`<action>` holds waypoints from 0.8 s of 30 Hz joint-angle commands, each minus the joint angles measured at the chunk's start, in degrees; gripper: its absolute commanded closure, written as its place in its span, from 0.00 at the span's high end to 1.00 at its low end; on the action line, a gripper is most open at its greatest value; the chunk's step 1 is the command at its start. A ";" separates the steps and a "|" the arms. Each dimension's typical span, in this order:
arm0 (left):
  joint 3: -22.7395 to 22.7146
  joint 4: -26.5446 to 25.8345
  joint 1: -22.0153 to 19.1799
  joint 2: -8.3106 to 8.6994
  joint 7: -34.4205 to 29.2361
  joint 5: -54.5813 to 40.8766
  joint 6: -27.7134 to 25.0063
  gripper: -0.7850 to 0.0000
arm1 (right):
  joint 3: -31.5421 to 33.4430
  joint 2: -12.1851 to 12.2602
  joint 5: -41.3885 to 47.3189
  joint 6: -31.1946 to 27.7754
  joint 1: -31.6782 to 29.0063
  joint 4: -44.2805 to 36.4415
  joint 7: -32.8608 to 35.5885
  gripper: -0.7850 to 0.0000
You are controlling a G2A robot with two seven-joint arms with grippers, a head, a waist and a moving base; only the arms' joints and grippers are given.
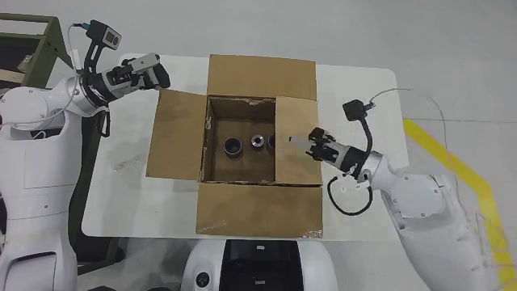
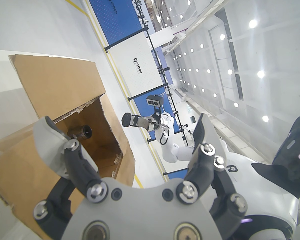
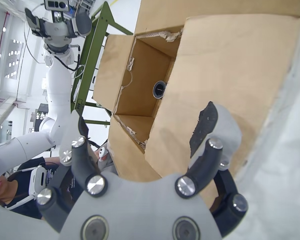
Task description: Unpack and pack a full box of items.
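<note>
Cardboard box (image 1: 242, 170) sits open in the middle of the white counter (image 1: 121, 202), three of its flaps folded outward and the right-hand one leaning in over part of the opening. Down on the box floor, toward the middle, lie small metal cylinders (image 1: 233, 146), at least two side by side with their round ends facing up; one shows from the left wrist camera against the inner wall (image 2: 81, 132), and one from the right wrist camera, half hidden behind a flap edge (image 3: 159, 89). The left tool (image 1: 153, 73) hangs outside the box, just off the far corner of the left-hand flap (image 1: 174, 133), raised clear of the cardboard; seen from its own wrist (image 2: 122, 126) its fingers are spread wide with nothing between them. The right tool (image 1: 307, 144) hovers over the right-hand flap (image 1: 297, 170), close to the box opening, and from its own wrist (image 3: 143, 113) it too is spread wide and carries nothing.
</note>
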 commanded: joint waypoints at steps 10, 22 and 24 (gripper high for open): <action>0.00 0.00 0.00 0.00 0.00 0.00 0.00 1.00 | 12.92 0.98 6.14 -1.64 -6.73 1.95 -4.57 1.00; 0.00 0.00 0.00 0.00 0.00 0.00 0.00 1.00 | 19.97 1.40 11.34 -4.09 -11.77 3.99 -6.91 1.00; 0.00 0.00 0.00 0.00 0.00 0.00 0.00 1.00 | 20.35 1.42 11.76 -4.26 -12.03 4.29 -7.11 1.00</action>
